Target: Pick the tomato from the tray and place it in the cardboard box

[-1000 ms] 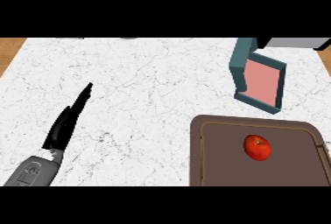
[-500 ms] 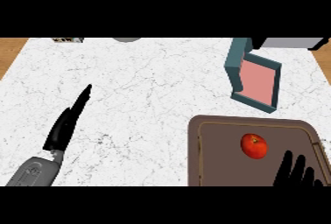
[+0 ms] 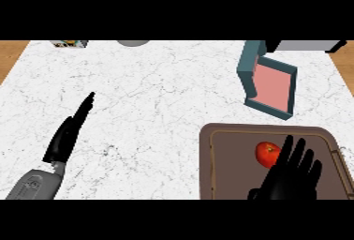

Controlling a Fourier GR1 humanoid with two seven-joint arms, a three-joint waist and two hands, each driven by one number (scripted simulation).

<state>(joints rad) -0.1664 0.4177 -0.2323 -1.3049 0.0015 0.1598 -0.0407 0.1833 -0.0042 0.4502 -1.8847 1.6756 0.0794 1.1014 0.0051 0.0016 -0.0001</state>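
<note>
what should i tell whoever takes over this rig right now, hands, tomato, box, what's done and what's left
Right hand: open, fingers straight, over the brown rectangular tray, fingertips partly covering the round red tomato; not gripping.
Left hand: open, fingers straight, at the left side of the white marble counter, holding nothing.
Tomato: on the tray.
Teal box with pink inside: beyond the tray, nothing seen in it.
Done: right hand at the tomato.
Left: grasp, lift, carry to the box, release.

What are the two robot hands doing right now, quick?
Left robot hand: open, fingers straight, holding nothing, above the white marble counter.
Right robot hand: open, over the brown tray, beside the red tomato.
</note>
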